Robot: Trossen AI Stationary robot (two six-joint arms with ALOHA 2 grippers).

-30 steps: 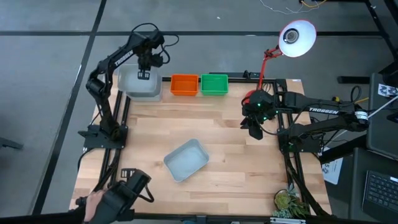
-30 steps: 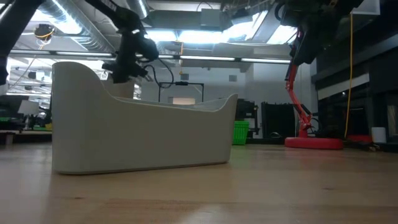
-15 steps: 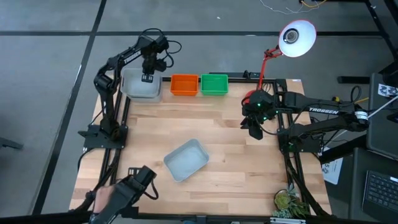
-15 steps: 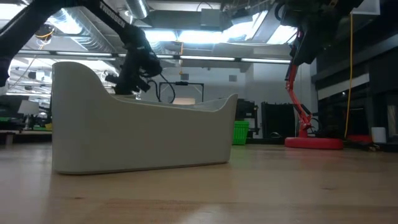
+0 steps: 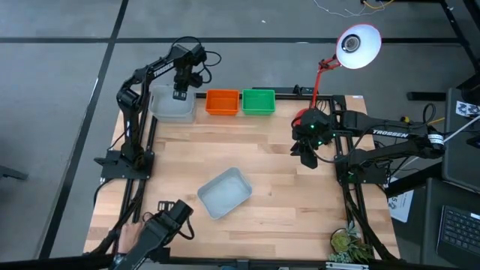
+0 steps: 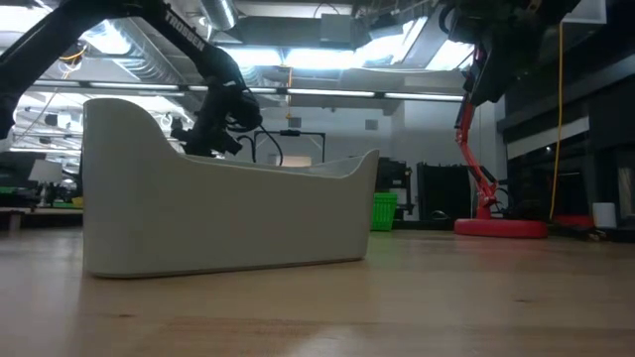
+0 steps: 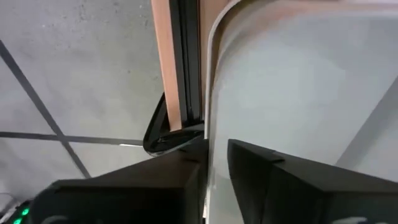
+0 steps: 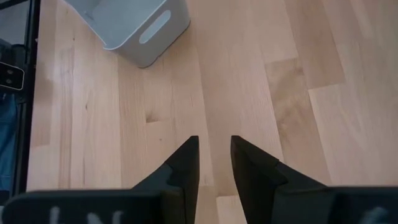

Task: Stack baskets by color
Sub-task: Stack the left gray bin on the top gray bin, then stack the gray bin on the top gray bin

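High view: the left gripper (image 5: 180,91) sits at the far left corner of the table (image 5: 285,187), over the far rim of a pale grey-white basket (image 5: 171,106) that stands in a row with an orange basket (image 5: 222,102) and a green basket (image 5: 259,101). In the left wrist view its fingers (image 7: 273,180) straddle that basket's wall with a narrow gap (whether they still pinch it I cannot tell). The right gripper (image 5: 307,154) hangs over bare wood at the right side, fingers a little apart and empty, well apart from a second grey-white basket (image 5: 223,192) lying askew near the front.
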